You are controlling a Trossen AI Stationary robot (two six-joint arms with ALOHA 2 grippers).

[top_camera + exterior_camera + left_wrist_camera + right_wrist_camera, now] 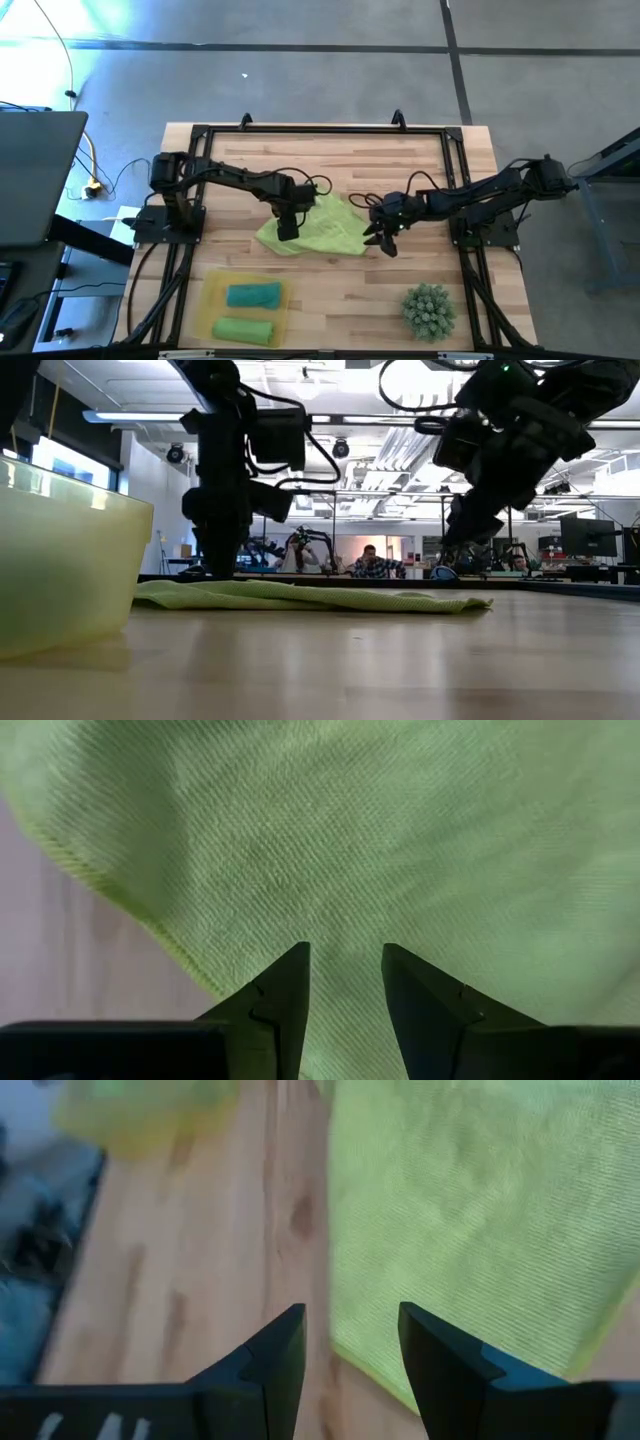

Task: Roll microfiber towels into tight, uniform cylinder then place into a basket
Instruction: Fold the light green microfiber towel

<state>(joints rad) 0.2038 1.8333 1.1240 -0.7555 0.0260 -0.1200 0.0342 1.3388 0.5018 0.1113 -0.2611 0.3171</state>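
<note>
My left tool (288, 228) hangs just left of the middle of the high frame, over the left part of the lime-green towel (318, 228) that lies spread and rumpled on the wooden counter (440, 160). In the left wrist picture its two dark fingers (285, 995) stand apart with a narrow gap, and the towel's weave fills nearly all the frame behind them; nothing sits between them. Whether the tips touch the cloth I cannot tell. In the low view this arm comes straight down at the left end of the flat towel (300, 596).

My right tool (385, 240) is just right of centre in the high frame, at the towel's right edge, tilted down toward the counter. Its fingers (275, 1350) are parted too, and empty: in the right wrist picture bare wood shows between them, with the towel's edge just beside one finger.

The basket (212, 300), a shallow translucent yellow tray, sits at the lower left of the high frame, well apart from both tools. Inside it lie two rolled towels side by side: a teal roll (253, 295) toward the top of the frame and a green roll (243, 329) below it. In the low view the basket's wall fills the left edge (60, 560).

A spiky green ball-shaped plant (430, 310) stands at the lower right of the counter. Beyond the counter, in the low view, people sit in the room (372, 565).
</note>
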